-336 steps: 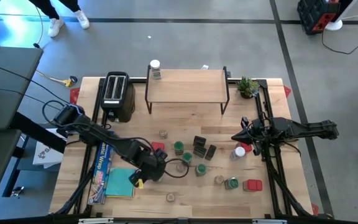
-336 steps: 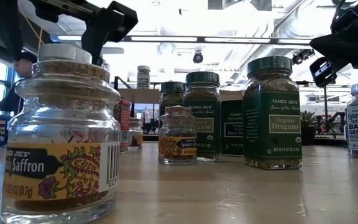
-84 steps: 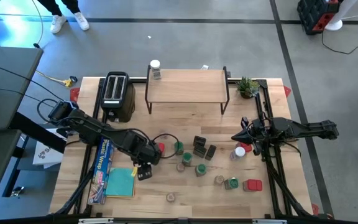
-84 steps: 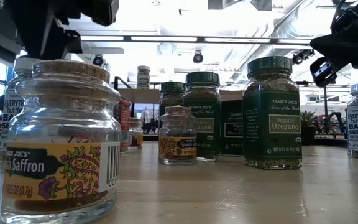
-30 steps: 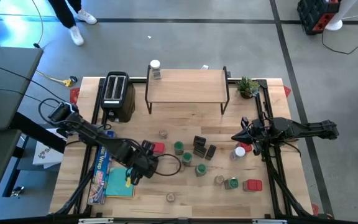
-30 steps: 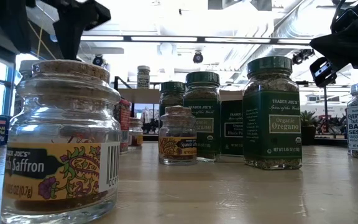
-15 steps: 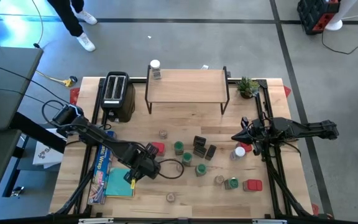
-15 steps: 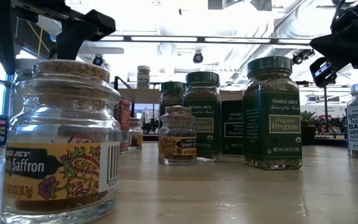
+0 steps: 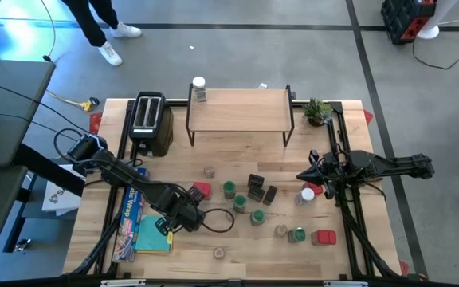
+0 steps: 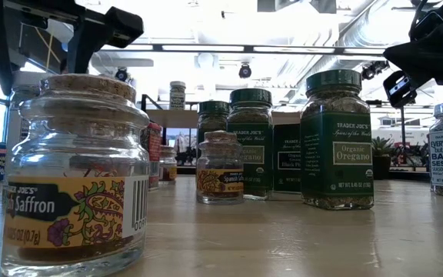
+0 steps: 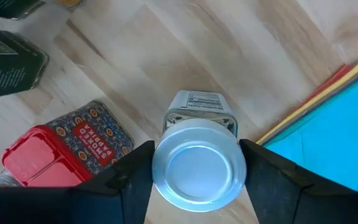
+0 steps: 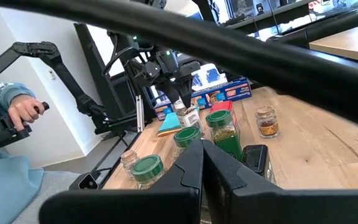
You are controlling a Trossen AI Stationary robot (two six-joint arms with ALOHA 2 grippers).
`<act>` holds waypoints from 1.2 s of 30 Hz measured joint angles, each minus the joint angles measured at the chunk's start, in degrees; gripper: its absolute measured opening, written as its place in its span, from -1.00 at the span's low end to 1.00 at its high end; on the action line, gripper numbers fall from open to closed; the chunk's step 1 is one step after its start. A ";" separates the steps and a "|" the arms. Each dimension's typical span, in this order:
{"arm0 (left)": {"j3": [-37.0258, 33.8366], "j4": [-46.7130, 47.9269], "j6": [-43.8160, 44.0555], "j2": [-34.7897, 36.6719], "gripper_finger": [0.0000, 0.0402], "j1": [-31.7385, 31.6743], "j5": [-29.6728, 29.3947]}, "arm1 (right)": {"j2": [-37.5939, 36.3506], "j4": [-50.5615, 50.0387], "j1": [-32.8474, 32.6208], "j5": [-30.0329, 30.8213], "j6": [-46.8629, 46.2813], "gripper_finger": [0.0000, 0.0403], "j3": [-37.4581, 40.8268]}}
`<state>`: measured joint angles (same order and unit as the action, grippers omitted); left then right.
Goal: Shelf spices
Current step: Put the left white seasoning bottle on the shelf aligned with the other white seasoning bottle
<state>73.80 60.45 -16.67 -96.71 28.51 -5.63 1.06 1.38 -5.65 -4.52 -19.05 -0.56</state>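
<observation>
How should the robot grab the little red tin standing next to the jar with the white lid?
The red tin stands upright on the table, so coming straight down from above probably works best, pinching its two long straight sides. The left gripper is shut on the white-lidded jar right beside it, so that side is crowded.

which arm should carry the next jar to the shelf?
Left. Its end effector is already closed on the white-lidded jar, beside the red tin. The right end effector sits shut and empty, though closer to the shelf.
</observation>
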 joint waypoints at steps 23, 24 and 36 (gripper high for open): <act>25.33 20.67 12.72 0.07 0.01 -16.77 -3.50 | 0.00 0.01 0.00 0.00 0.00 -1.00 0.00; 26.71 21.32 12.24 0.07 0.01 -18.99 -4.54 | 0.00 0.01 0.00 0.00 -0.01 -1.00 0.00; 33.80 21.53 0.85 0.07 0.01 -45.29 -3.65 | 0.00 0.01 0.00 0.01 -0.01 -1.00 0.00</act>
<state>107.60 81.98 -15.82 -96.64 -16.77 -9.27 1.06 1.39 -5.65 -4.51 -19.06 -0.56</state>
